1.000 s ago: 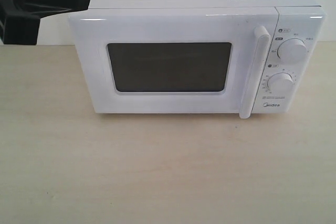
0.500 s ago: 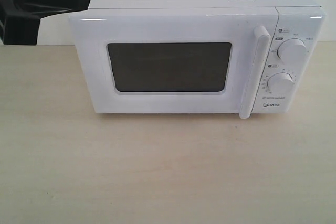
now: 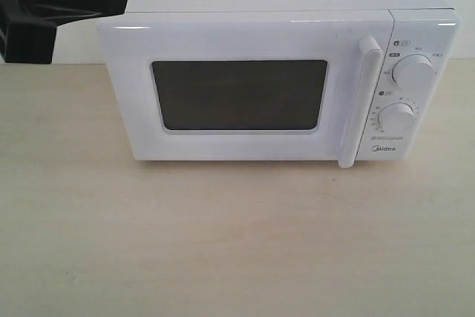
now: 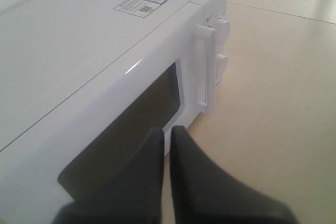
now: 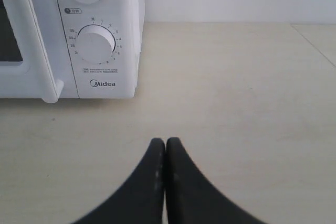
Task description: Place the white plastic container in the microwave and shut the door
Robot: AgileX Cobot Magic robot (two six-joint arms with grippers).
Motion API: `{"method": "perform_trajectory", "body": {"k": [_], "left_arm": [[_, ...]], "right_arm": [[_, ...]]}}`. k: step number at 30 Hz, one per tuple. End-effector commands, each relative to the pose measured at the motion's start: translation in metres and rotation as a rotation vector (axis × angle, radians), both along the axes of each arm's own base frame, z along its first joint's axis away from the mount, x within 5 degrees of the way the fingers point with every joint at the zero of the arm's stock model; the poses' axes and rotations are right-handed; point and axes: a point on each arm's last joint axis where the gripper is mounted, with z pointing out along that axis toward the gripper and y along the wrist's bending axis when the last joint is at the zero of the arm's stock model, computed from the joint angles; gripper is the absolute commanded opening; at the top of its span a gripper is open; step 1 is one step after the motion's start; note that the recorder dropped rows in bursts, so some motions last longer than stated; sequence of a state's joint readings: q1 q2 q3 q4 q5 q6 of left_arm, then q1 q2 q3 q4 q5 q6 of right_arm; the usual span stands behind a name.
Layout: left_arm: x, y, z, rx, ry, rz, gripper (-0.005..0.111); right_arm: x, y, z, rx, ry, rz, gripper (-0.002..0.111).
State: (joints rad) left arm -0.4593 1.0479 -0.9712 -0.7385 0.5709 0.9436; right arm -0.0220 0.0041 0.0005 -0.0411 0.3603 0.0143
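Status: the microwave (image 3: 282, 35) sits on the table (image 3: 223, 250) with its door (image 3: 239, 96) fully shut, flush w/ the front panel. The container is not in view anywhere: none on the visible table, none in either claw. The door window is too dark to show the inside, so whether the box is in there can't be told.

Step in hand (judgement): either the job is done, w/ box inside and door shut, or it has not begun. The empty table in view favours the first, but this is not confirmed.

Next move, if the box is not inside: open the door first. That calls for a claw on the vertical bar handle (image 3: 359, 102), just beside the two dials (image 3: 413, 72), then a pull outward.

Arm pose:
- Left arm: raised at the microwave's upper left corner, claw (image 4: 168, 129) aimed along the door front, fingers pressed almost together, gripping nothing.
- Right arm: low over bare table, right of the microwave, claw (image 5: 166, 142) closed tip to tip, empty.
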Motion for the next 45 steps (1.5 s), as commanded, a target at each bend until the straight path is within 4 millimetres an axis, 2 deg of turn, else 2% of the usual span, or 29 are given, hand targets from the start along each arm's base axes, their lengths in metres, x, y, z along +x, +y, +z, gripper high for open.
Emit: {"method": "perform_trajectory", "body": {"k": [1,40,42,45], "left_arm": [[-0.002,-0.001,0.002,-0.02,0.007,-0.001,0.004],[-0.002,0.0,0.002,-0.013,0.002,-0.002,0.004],[-0.008,0.004,0.008,-0.024,-0.025,0.004,0.004],[-0.032,0.022,0.03,-0.076,-0.135,0.04,0.004]], "right_arm": [[0.0,-0.001,0.0,-0.002,-0.004,-0.009,0.0],[0.0,-0.001,0.0,0.0,-0.005,-0.01,0.0],[0.0,-0.001,0.0,0.0,-0.005,-0.01,0.0],[0.0,-0.001,0.0,0.0,-0.005,-0.01,0.0]]}}
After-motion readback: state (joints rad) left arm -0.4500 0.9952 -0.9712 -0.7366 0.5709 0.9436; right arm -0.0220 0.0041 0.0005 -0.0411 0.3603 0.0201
